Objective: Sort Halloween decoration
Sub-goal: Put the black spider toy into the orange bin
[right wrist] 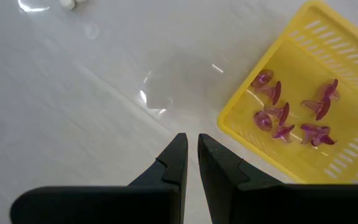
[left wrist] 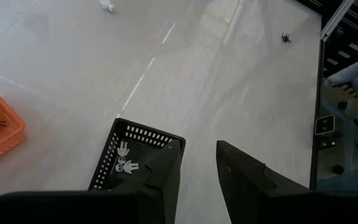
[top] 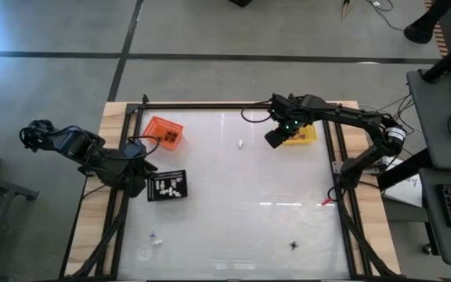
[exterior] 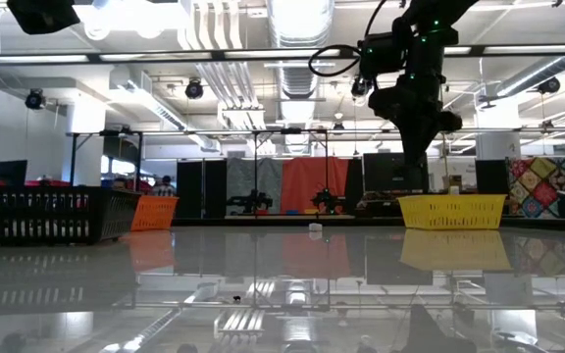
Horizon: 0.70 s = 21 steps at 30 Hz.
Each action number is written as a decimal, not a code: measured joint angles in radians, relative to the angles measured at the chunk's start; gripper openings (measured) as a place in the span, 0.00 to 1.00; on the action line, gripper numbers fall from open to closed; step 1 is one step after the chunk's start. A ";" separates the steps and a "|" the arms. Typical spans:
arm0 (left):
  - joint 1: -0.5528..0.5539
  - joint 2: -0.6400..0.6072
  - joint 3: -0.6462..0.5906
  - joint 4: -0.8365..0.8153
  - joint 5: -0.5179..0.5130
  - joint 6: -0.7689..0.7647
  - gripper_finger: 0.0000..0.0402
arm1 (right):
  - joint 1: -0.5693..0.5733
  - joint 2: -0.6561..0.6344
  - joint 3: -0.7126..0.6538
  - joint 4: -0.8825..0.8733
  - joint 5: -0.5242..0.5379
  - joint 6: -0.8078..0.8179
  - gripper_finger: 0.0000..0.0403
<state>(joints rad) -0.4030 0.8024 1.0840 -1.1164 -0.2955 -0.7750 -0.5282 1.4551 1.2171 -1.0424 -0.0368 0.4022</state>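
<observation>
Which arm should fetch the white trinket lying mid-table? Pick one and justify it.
Right. The right gripper hangs beside the yellow tray, with nothing between its nearly shut fingers, close to the white trinket. The left gripper sits farther off, by the black tray.

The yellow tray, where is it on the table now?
In the high view the yellow tray sits at the table's far right, beside the right gripper, and it holds purple trinkets.

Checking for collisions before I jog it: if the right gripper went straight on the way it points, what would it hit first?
Probably bare table. The right gripper, nearly closed and empty, aims at clear surface just beside the yellow tray, not into it, though depth is hard to judge.
</observation>
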 joint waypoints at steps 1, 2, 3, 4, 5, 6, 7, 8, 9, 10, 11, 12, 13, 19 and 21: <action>0.000 0.000 0.000 0.000 0.000 0.000 0.22 | 0.000 0.000 0.000 0.000 0.000 0.001 0.08; 0.000 0.000 0.000 0.000 0.000 0.000 0.22 | 0.000 0.000 0.000 0.000 0.000 0.001 0.08; 0.000 0.000 0.000 0.000 0.000 0.000 0.22 | 0.000 0.000 0.000 0.000 0.000 -0.001 0.08; 0.000 0.000 0.000 0.000 0.000 0.000 0.22 | 0.000 0.000 0.000 0.000 0.000 -0.008 0.08; 0.000 0.000 0.000 0.000 0.000 0.000 0.22 | 0.000 0.000 0.000 0.001 0.000 -0.018 0.08; 0.000 0.000 0.000 0.000 0.000 0.000 0.22 | 0.000 0.000 0.000 0.001 0.001 -0.024 0.08; 0.000 0.000 0.000 0.000 0.000 0.000 0.22 | 0.000 0.000 0.000 0.005 0.002 -0.026 0.08; 0.000 0.000 0.000 0.000 0.000 0.000 0.22 | 0.000 0.000 0.000 0.013 0.003 -0.023 0.08; 0.000 0.000 0.000 0.000 0.000 0.000 0.22 | 0.000 0.000 0.000 0.021 0.004 -0.016 0.08; 0.000 0.000 0.000 0.000 0.000 0.000 0.22 | 0.000 0.000 0.000 0.031 0.009 -0.010 0.08; 0.000 0.000 0.000 0.000 0.000 0.000 0.22 | -0.001 0.000 0.000 0.044 0.012 -0.009 0.08; 0.000 0.000 0.000 0.000 0.000 0.000 0.22 | -0.002 0.000 0.000 0.056 0.012 -0.009 0.08; 0.000 0.000 0.000 0.000 0.000 0.000 0.22 | -0.002 0.000 0.000 0.064 0.012 -0.009 0.08; 0.000 0.000 0.000 0.000 0.000 0.000 0.22 | -0.002 0.000 0.000 0.090 -0.004 0.010 0.08; 0.000 0.000 0.000 0.000 0.000 0.000 0.22 | -0.003 0.000 0.000 0.091 -0.025 0.018 0.08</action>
<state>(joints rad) -0.4030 0.8024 1.0840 -1.1164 -0.2958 -0.7753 -0.5309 1.4551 1.2171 -0.9513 -0.0614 0.4204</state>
